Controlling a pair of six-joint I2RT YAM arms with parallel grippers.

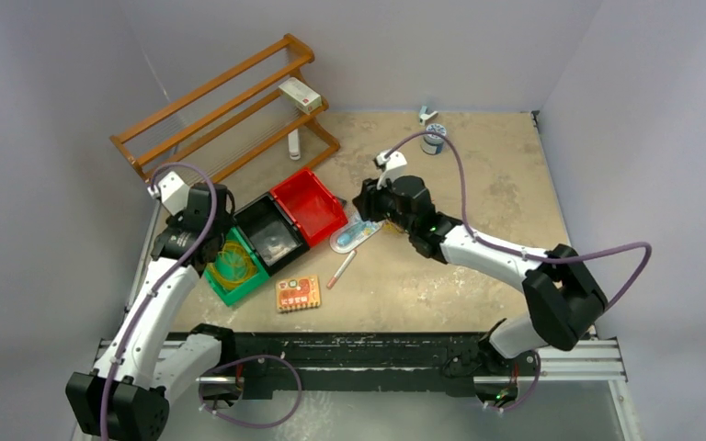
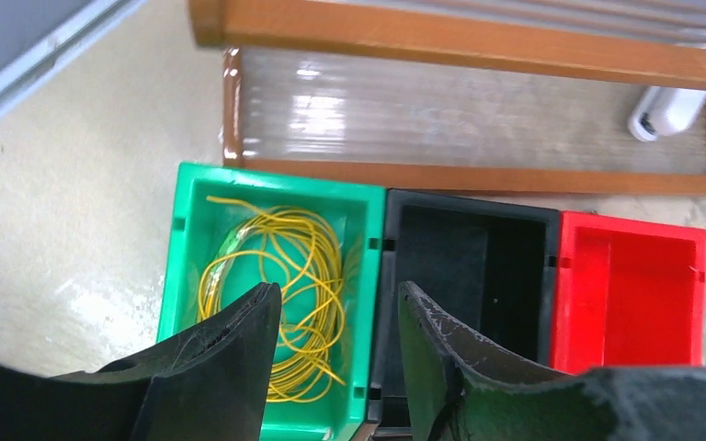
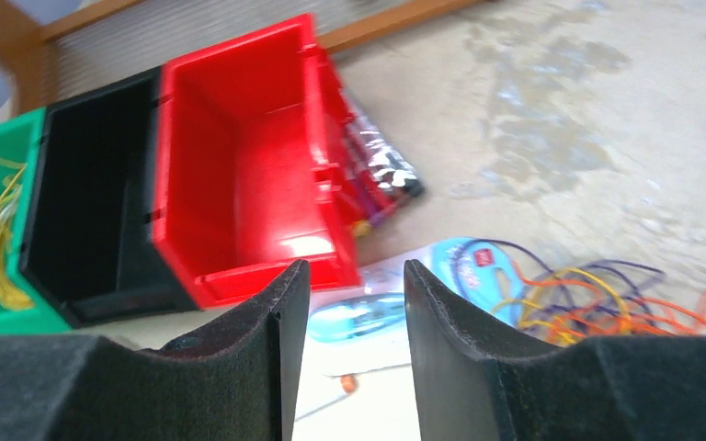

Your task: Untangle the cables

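Left gripper [image 2: 338,294]: matte black. Below it, green bin [image 2: 176,257] with yellow cable [image 2: 322,257] inside. Just right of it, black bin [image 2: 441,257]; further right, red bin [image 2: 625,294]. Ahead, rack [image 2: 478,41]: orange-brown wood, clear ribbed shelf.
Right gripper [image 3: 357,268]: black. To its right, tangled cables [image 3: 588,308]: orange, yellow, dark purple strands. Beneath it, light-blue packet [image 3: 368,320]. Table [image 3: 561,101]: mottled beige, pale patches.
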